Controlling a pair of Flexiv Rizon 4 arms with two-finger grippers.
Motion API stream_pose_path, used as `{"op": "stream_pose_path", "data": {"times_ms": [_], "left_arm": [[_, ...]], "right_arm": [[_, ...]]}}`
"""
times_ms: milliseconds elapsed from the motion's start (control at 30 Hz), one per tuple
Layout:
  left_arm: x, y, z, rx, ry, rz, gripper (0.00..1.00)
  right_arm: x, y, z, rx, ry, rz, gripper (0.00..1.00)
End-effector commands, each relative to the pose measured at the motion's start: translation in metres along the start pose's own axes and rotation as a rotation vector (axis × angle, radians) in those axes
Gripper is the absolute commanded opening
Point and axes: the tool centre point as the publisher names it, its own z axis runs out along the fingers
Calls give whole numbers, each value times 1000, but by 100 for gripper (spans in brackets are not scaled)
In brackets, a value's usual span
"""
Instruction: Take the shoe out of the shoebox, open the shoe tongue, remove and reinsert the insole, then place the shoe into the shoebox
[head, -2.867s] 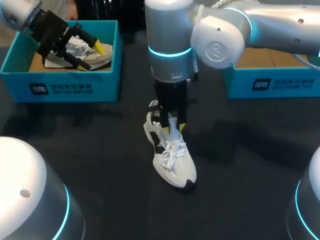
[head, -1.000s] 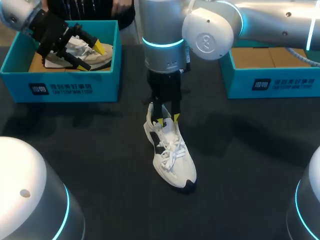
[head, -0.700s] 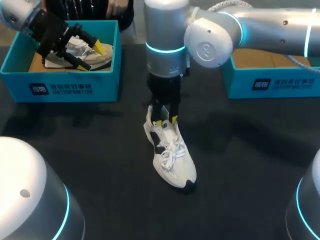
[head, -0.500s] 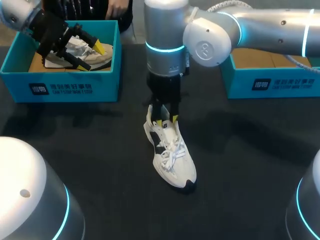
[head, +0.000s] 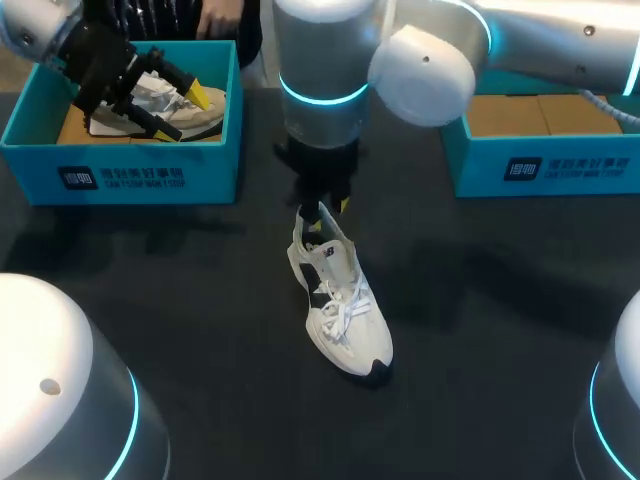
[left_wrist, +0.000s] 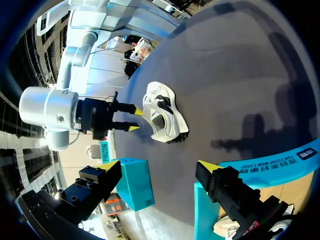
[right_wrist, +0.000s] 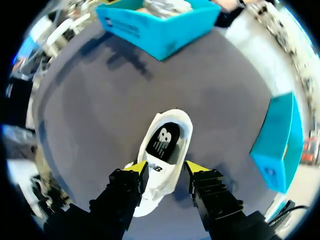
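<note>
Bench (head: 500, 330), dark and wide, carries everything. Right arm (head: 320, 70) comes in from the right and reaches past the middle, standing upright over the centre. Left arm (head: 40, 25) sits at the far left corner.

Two teal boxes stand along the far side. The left shoebox (head: 130, 175) holds a second shoe (head: 205, 115) and crumpled paper (head: 150, 92). The right shoebox (head: 545, 165) shows only its brown floor.

A white shoe (head: 340, 300) lies on the bench between the boxes and nearer than both, toe toward the near side, heel toward the far side. Its dark insole (right_wrist: 165, 137) shows through the opening.

The right jaws hang just over the heel, spread moderately and holding nothing. In the right wrist view the yellow fingertips (right_wrist: 192, 167) flank the tongue, with the opening just ahead of them. I cannot tell whether they touch the heel.

The left jaws are spread wide over the left shoebox, gripping nothing, one fingertip (head: 200, 96) above the second shoe.
</note>
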Motion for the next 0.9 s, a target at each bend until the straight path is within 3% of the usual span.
{"op": "stream_pose_path", "data": {"times_ms": [33,367,467,567,900], "left_arm": [[0,-1,0,-2,3,1,100],[0,-1,0,-2,3,1,100],[0,-1,0,-2,3,1,100],[0,-1,0,-2,3,1,100],[0,-1,0,-2,3,1,100]], "right_arm": [[-4,-2,-7,-40,-42,-307,46],[-10,-2,-18,-63,-57,-579,50],[-7,2,-14,-55,-43,-664,60],[-2,5,-13,-67,-33,-734,62],[-3,5,-8,-117,-32,-848,70]]}}
